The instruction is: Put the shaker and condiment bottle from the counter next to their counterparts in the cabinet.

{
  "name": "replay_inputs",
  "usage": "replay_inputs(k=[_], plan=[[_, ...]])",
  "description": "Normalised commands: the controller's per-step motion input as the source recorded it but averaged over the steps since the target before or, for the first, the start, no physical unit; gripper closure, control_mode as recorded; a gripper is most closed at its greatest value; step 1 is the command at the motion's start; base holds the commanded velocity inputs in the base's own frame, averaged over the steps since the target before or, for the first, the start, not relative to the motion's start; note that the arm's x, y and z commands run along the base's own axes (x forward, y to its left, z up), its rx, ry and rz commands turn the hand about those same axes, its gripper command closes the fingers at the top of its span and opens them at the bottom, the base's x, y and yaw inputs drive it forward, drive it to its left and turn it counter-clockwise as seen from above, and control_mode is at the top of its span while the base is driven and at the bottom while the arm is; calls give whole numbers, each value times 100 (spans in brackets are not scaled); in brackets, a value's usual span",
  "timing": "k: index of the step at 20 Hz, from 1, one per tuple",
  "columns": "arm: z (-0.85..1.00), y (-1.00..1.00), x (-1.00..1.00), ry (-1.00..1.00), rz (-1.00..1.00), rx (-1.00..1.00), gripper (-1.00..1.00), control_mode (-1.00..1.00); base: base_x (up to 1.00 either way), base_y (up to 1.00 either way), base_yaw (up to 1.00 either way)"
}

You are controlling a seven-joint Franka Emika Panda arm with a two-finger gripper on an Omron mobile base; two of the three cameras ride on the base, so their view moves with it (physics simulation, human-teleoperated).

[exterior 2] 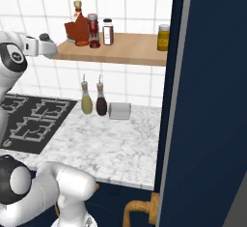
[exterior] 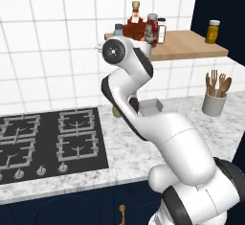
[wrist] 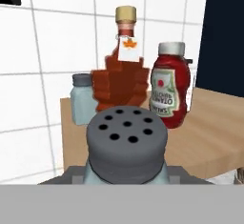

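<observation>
Gripping the shaker [wrist: 127,144], the gripper [wrist: 127,178] is sitting at the near left end of the cabinet [exterior: 191,47], its fingers mostly hidden behind the shaker's dark grey perforated cap, which is looming large in the hand view. From that view the jaws appear to be clamped on the shaker's pale body just under the cap, though the fingertips themselves are not visible. In the right base view the white wrist [exterior 2: 41,46] is reaching toward the left edge of the cabinet, level with the plank.

On the cabinet, the condiment bottle [wrist: 170,92] is already standing upright, red with a white cap and pale label, just right of the dark red leaf-shaped bottle [wrist: 121,73] with its tan stopper. Left of the leaf-shaped bottle and partly behind it, the matching small pale shaker [wrist: 84,99] is standing near the cabinet's left end. Right of the condiment bottle a small jar with a dark lid [exterior 2: 108,32] is standing close by, and far along toward the cabinet's right end a yellow jar [exterior: 213,31] is standing alone.

Below the cabinet, the counter [exterior 2: 116,139] is carrying two slim cruets [exterior 2: 94,100] side by side against the tiled wall, with a grey box [exterior 2: 119,110] lying just to their right. Farther right under the cabinet, a grey holder with wooden utensils [exterior: 215,97] is standing on the counter, and the stove top [exterior: 48,142] is lying below and left of the cabinet.
</observation>
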Motion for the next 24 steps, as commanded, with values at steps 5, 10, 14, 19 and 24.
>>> replay_inputs(k=[5,10,14,19,24], plan=[[0,0,41,18,0,-14,100,-100,0,0,0],[0,0,13,4,0,-1,100,-100,0,0,0],[-1,0,18,0,-1,14,100,-100,0,0,0],[-1,-9,38,0,-1,21,100,-100,0,0,0],[0,-4,13,0,0,10,100,-100,0,0,0]])
